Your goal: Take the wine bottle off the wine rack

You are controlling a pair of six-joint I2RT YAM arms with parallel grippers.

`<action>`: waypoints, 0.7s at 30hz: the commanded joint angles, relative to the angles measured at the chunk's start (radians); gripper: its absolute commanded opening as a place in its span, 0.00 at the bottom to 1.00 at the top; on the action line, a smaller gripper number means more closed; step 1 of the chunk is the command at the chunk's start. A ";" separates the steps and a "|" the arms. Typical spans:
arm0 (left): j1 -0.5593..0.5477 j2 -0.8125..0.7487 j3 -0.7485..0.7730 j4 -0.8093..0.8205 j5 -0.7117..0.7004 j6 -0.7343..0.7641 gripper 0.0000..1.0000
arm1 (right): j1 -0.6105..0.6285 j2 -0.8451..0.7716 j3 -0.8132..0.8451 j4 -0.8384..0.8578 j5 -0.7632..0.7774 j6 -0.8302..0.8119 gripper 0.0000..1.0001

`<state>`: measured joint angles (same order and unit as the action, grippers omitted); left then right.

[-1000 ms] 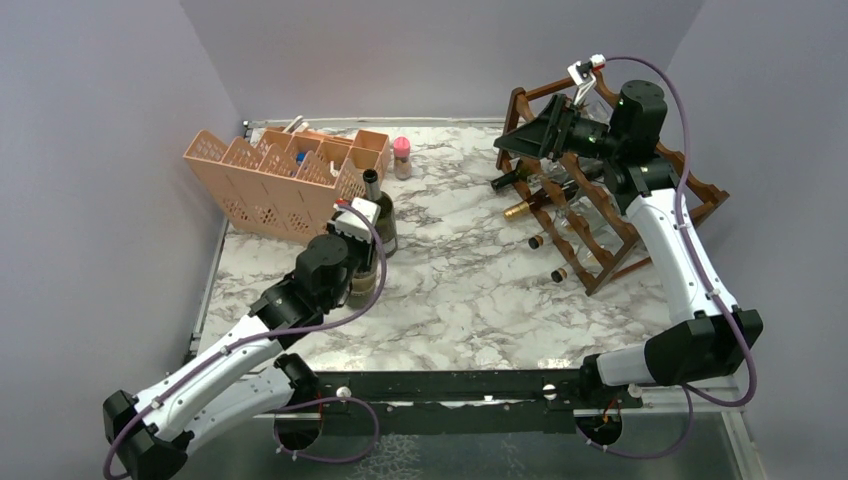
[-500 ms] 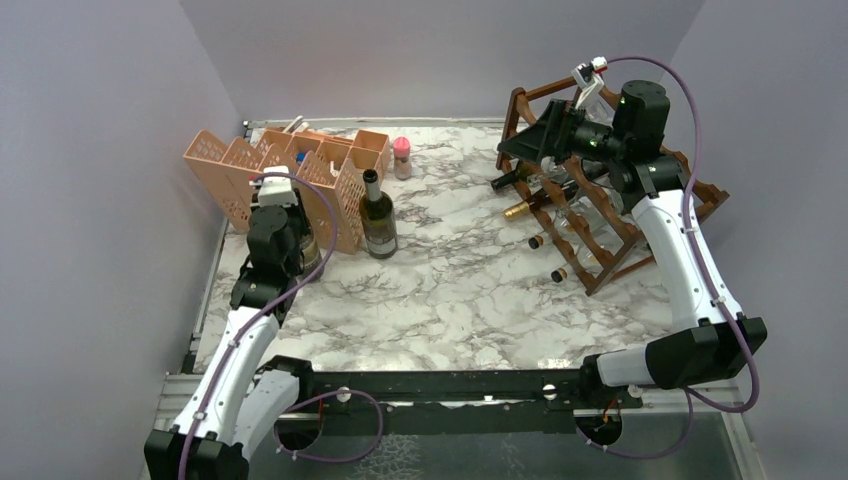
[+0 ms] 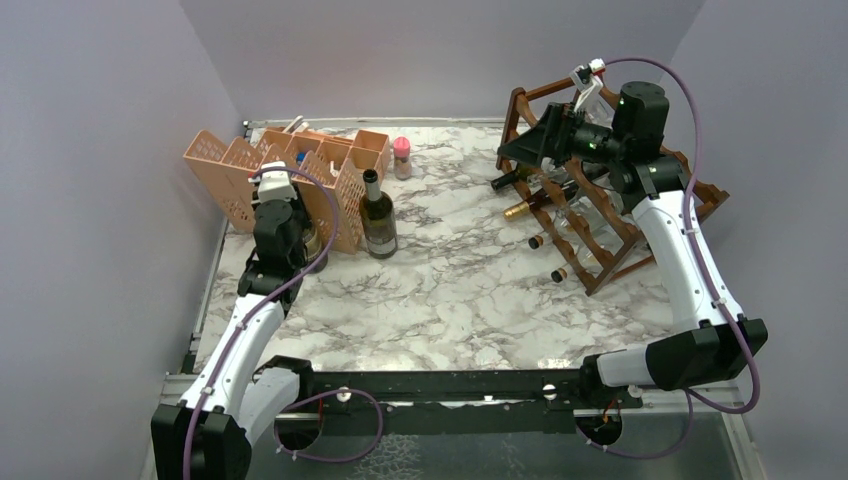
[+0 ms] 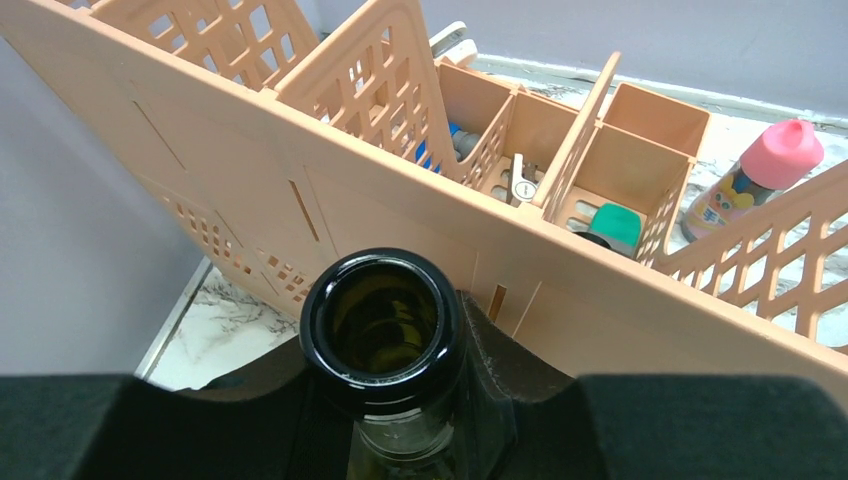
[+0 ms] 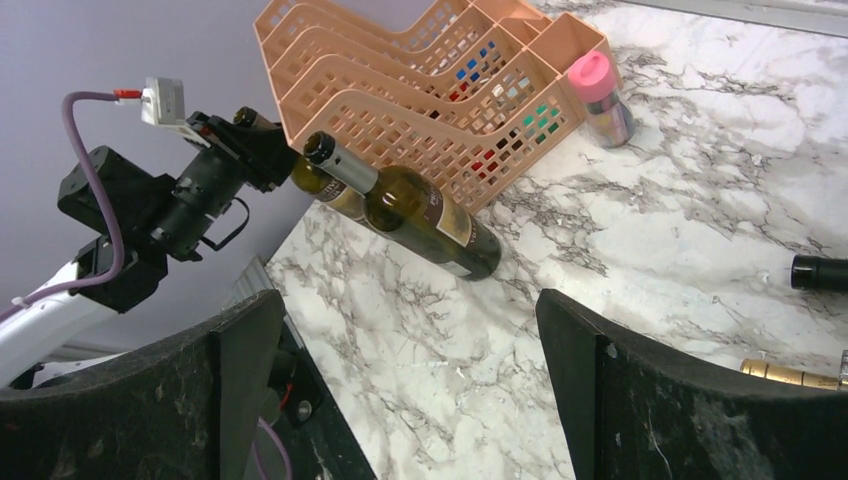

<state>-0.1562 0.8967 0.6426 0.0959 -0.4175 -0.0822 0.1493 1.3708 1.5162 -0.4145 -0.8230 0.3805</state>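
Note:
The dark reddish-brown wine rack (image 3: pixel 610 215) stands at the right rear and holds several lying bottles, necks pointing left (image 3: pixel 517 210). My right gripper (image 3: pixel 525 147) hovers open and empty by the rack's upper left end; in the right wrist view (image 5: pixel 410 390) its fingers are wide apart over bare marble. My left gripper (image 3: pixel 298 243) is shut on the neck of a dark green wine bottle (image 4: pixel 382 325), held upright against the peach organiser. Another wine bottle (image 3: pixel 377 215) stands free on the table, also seen in the right wrist view (image 5: pixel 425 208).
The peach-pink lattice organiser (image 3: pixel 280 175) with small items sits at the left rear, touching the held bottle. A pink-capped small bottle (image 3: pixel 402 156) stands just right of it. Grey walls close in both sides. Rack bottle necks show at the right wrist view's right edge (image 5: pixel 820 272).
My left gripper carried its bottle from beside the standing bottle leftward to the organiser's front, then nearly stopped. The right gripper stayed by the rack top, open.

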 commanded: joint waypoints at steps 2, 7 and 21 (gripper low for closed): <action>0.006 -0.004 0.004 0.055 -0.025 -0.017 0.23 | 0.005 -0.016 0.011 -0.023 0.008 -0.033 1.00; 0.006 -0.016 0.022 0.001 -0.007 -0.020 0.72 | 0.013 -0.002 0.027 -0.036 0.003 -0.043 1.00; 0.006 -0.150 0.267 -0.260 0.002 -0.015 0.99 | 0.117 0.062 0.106 -0.129 0.119 -0.126 1.00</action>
<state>-0.1505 0.8024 0.7952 -0.0986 -0.4351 -0.1009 0.2180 1.4117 1.5715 -0.4885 -0.7902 0.3111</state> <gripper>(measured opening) 0.990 0.995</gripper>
